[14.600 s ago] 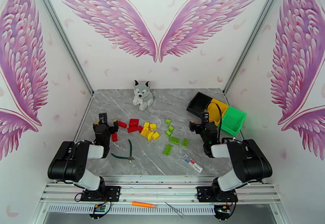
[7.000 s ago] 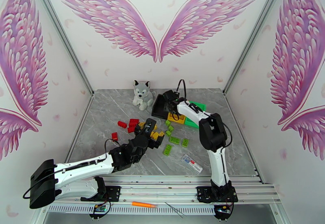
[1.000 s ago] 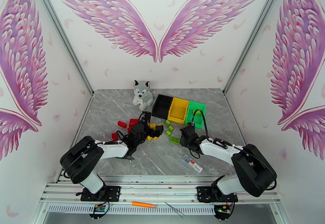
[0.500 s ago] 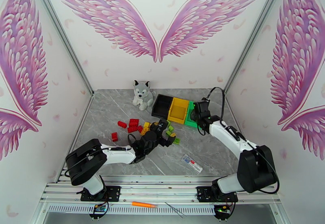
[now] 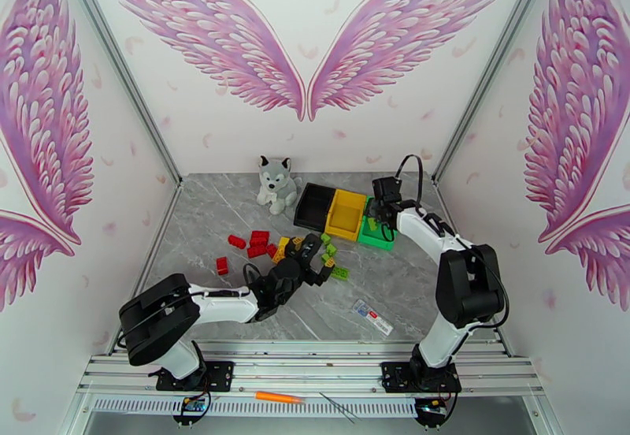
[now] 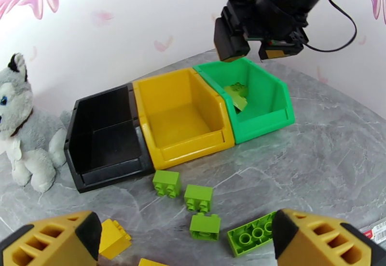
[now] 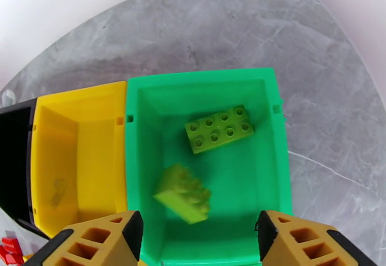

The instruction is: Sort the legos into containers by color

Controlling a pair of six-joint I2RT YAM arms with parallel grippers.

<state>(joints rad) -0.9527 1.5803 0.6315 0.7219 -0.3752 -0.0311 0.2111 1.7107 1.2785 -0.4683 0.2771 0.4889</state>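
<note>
Right gripper [image 7: 197, 235]: jaws parted, nothing held; beneath it, glossy green bin [image 7: 279, 166] holds one flat eight-stud brick [image 7: 219, 128] and one tilted, blurred brick [image 7: 183, 194]. Left gripper [image 6: 187, 228]: jaws spread wide; studded green bricks [image 6: 198, 198] just ahead.

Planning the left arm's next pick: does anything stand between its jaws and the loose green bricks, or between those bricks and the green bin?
Nothing visible lies between the left gripper and the green bricks below it. The right gripper, however, hangs over the green bin, above its opening, likely blocking a drop from above.
</note>
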